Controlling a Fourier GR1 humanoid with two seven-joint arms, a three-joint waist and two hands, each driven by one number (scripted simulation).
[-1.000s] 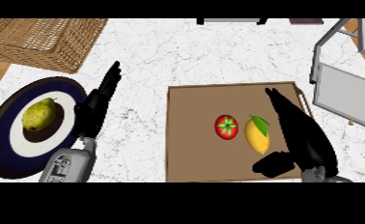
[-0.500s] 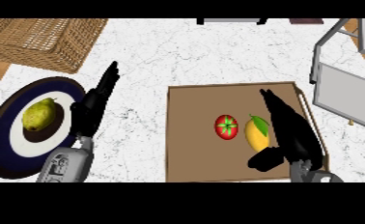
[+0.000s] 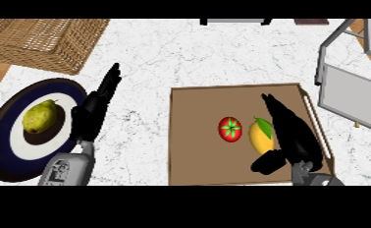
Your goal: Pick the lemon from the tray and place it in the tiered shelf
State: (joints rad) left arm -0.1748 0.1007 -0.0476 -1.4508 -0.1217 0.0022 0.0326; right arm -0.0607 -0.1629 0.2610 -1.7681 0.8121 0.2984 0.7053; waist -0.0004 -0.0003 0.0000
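A yellow lemon (image 3: 260, 134) with a green leaf lies on the brown tray (image 3: 196, 124), just right of a red tomato (image 3: 230, 128). My right hand (image 3: 291, 133) rests against the lemon's right side, fingers straight and pointing away from me, thumb (image 3: 267, 162) curled below the fruit. It partly hides the lemon. The tiered shelf (image 3: 346, 87), grey metal with a white panel, stands at the right edge beyond the tray. My left hand (image 3: 95, 106) stays open and still on the left, fingers up, between the plate and the tray.
A dark plate with a white ring (image 3: 22, 146) holds a yellow-green pear (image 3: 39, 116) at the left. A wicker basket (image 3: 51, 40) sits at the back left. White marbled counter (image 3: 203, 55) spreads behind the tray.
My right hand has slid left and slightly toward me, closing onto the lemon's right side. The left hand, lemon and tomato have not moved.
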